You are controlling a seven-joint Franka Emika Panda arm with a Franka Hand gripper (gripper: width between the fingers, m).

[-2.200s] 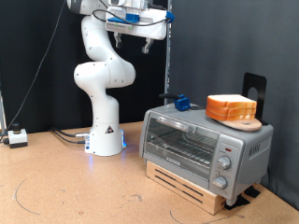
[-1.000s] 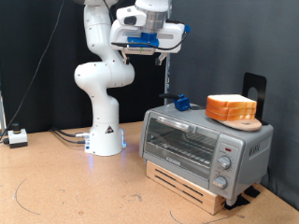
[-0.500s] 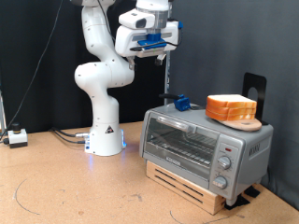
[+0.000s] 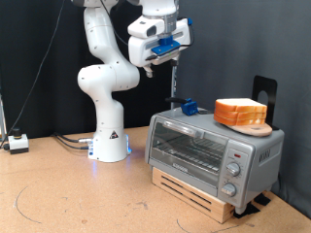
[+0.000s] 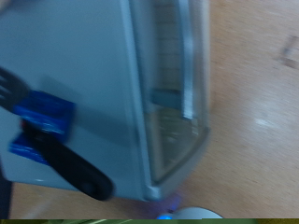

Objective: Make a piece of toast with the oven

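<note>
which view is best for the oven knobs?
Exterior view: the oven faces the camera, door shut, knobs in a column at its right end. The wrist view shows only the oven's blurred top and door, no knobs.

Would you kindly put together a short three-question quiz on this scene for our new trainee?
1. True or false: the oven door is shut.
2. Where does the stack of bread slices rest?
A. on the oven's wire rack
B. on top of the oven
C. on the floor
3. Fill in: the hand hangs high in the air above the oven, holding ____.

Key:
1. True; the glass door stands upright and closed.
2. B, near the end with the knobs.
3. Nothing; no object shows at its fingers in the exterior view.
</note>
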